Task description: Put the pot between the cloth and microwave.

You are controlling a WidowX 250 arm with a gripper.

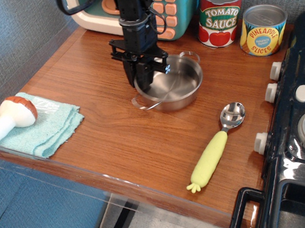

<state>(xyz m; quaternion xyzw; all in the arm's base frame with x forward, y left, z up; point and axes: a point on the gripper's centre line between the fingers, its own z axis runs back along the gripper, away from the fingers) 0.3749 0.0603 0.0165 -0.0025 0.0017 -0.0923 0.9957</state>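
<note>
The shiny steel pot (178, 84) sits on the wooden counter in front of the teal and cream microwave (172, 4). My gripper (141, 81) hangs straight down over the pot's left rim, its black fingers (147, 77) closed across that rim. The pot looks slightly blurred, and its near wire handle (143, 104) points toward the front left. The teal cloth (44, 129) lies at the counter's front left, well apart from the pot.
A toy mushroom (10, 116) lies on the cloth. A tomato sauce can (219, 14) and a pineapple can (263, 29) stand at the back right. A spoon with a yellow-green handle (215, 152) lies front right, beside the black toy stove (302, 124).
</note>
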